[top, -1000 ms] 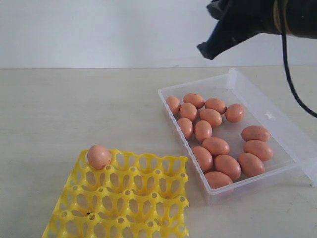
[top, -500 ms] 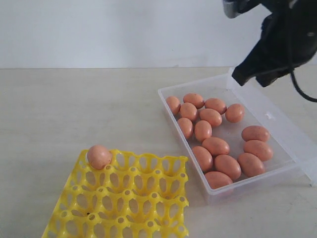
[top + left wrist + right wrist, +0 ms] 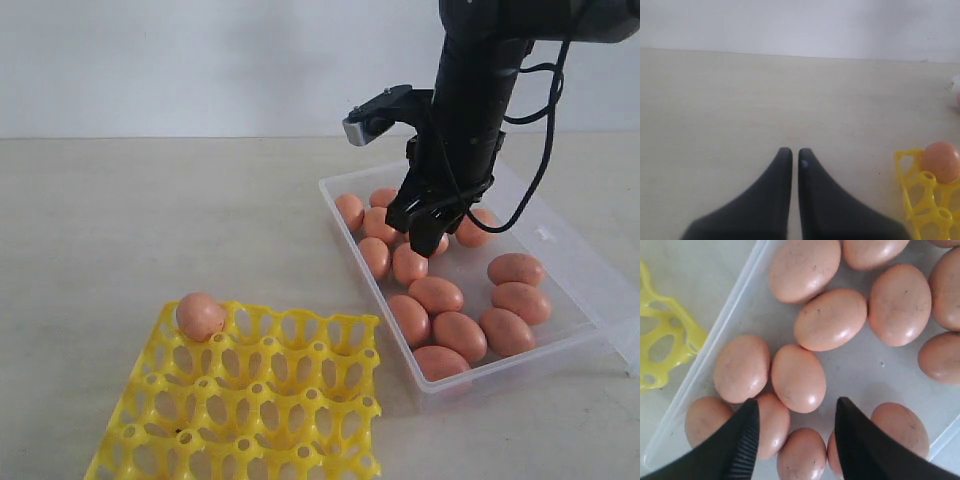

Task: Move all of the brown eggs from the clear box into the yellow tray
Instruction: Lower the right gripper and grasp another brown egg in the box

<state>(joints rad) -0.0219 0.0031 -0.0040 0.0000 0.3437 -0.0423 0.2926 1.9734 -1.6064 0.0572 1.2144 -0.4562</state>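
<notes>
One brown egg [image 3: 200,316] sits in a corner cell of the yellow tray [image 3: 300,400]. The tray lies on the desk [image 3: 150,220], well apart from the right end effector [image 3: 420,228] and ahead and to one side of the left end effector [image 3: 791,152], whose jaws are clenched almost tip to tip on nothing. All other brown eggs [image 3: 460,336] lie in the clear box [image 3: 545,235]; the right end effector hangs released over the cluster at one end, jaws spread, several eggs below the gap, gripping none.
</notes>
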